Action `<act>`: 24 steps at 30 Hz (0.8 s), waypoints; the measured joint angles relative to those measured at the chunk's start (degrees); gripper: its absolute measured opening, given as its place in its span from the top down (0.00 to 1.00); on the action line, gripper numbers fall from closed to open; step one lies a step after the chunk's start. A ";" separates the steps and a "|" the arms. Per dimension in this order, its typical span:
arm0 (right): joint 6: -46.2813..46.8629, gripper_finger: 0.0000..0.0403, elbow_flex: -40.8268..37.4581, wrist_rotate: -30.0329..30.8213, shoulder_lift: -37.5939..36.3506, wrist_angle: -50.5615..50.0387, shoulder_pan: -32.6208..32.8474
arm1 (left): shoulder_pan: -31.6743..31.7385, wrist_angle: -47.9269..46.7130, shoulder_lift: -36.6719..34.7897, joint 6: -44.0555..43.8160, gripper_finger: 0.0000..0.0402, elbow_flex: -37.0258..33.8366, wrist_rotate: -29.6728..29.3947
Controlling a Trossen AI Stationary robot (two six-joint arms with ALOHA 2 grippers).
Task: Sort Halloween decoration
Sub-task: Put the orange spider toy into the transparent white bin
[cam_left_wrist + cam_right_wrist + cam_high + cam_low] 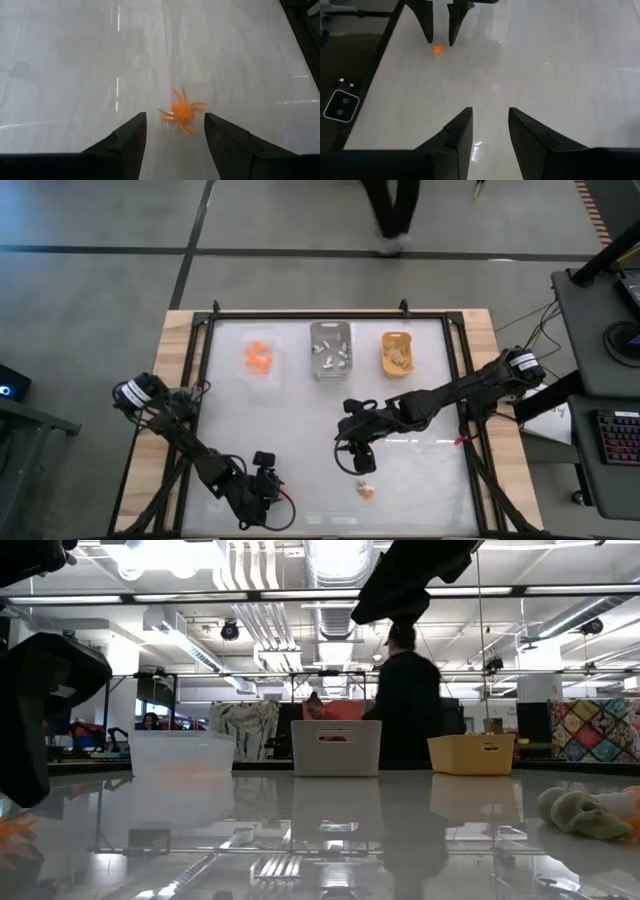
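At the table's 12 o'clock edge, note three trays: clear tray (261,358) holding orange trinkets, grey tray (331,348) holding white ones, yellow tray (397,352) holding tan ones. Left gripper (175,131), jaws apart and empty, straddles an orange spider (181,111) near 7 o'clock. Right gripper (490,125) hangs part-open, empty.
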 joint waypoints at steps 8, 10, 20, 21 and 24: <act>0.90 0.71 -0.20 0.00 0.00 -0.07 0.00 | -0.04 0.02 0.09 0.06 0.60 -0.15 0.02; 1.51 0.72 -0.20 0.02 0.00 -0.07 0.00 | -0.04 0.03 0.09 0.04 0.63 -0.21 0.01; 1.63 0.72 -0.56 0.02 0.02 -0.02 0.00 | -0.04 -0.05 0.09 -2.60 0.80 -0.94 1.86; 1.61 0.72 -0.62 0.03 0.02 0.16 0.00 | -0.04 -0.01 0.09 -2.67 0.82 -0.94 1.88; 1.61 0.71 -0.79 0.02 0.02 0.89 0.00 | -0.04 0.00 0.09 -2.73 0.87 -0.94 1.90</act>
